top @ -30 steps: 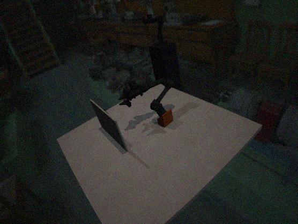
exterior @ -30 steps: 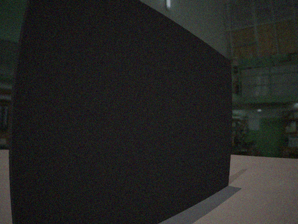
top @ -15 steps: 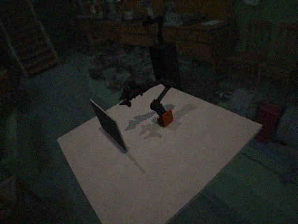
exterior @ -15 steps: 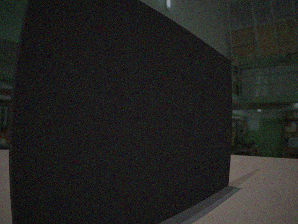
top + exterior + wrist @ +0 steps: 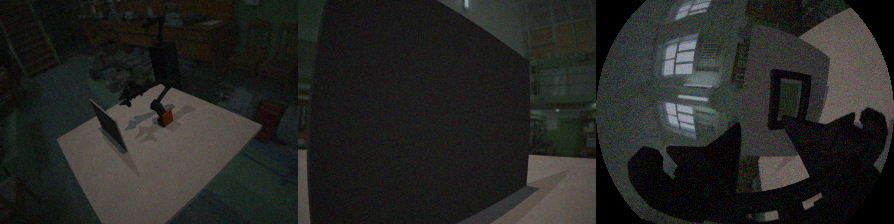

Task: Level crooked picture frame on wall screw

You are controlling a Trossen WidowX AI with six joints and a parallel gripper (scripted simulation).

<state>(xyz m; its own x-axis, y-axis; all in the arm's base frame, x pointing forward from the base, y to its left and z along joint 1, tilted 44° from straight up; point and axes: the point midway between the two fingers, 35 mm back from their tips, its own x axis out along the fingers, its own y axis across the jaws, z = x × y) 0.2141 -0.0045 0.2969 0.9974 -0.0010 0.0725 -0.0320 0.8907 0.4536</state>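
The picture frame [image 5: 790,99] has a dark border and a pale greenish picture. It hangs on the front of the upright wall panel [image 5: 758,90] [image 5: 108,124] and shows only in the wrist view. In the exterior view the panel's dark back [image 5: 418,120] fills the view and hides the frame. My gripper [image 5: 761,121] [image 5: 125,101] is open and empty. It hovers in front of the panel, a short way off the frame and not touching it. The screw and the notched strip are hidden.
The panel stands on a pale table [image 5: 174,161] [image 5: 566,187]. The arm's orange base block [image 5: 165,118] sits near the table's back. The scene is very dark. Cluttered room furniture lies beyond the table's edges.
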